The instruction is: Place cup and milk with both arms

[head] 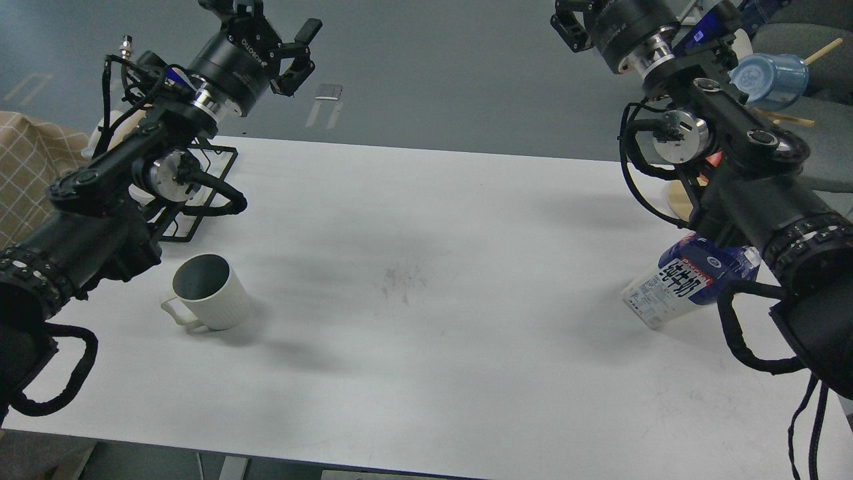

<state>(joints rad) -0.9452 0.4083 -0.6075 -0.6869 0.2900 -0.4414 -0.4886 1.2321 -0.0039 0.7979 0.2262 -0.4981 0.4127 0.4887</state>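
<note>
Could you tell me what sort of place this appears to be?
Probably an office or lab test area: a plain white table on grey floor, grey chairs behind it, and a black wire rack.

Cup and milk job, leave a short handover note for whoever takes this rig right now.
Left gripper: raised beyond the table's far edge, jaws open, empty.
Right gripper: raised at top right, state unclear.
Cup: upright on the white table, front left, handle toward the front-left.
Milk: standing on the table's right side, partly hidden by the right arm.
Done: both seem placed.
Left: confirm positions.
</note>
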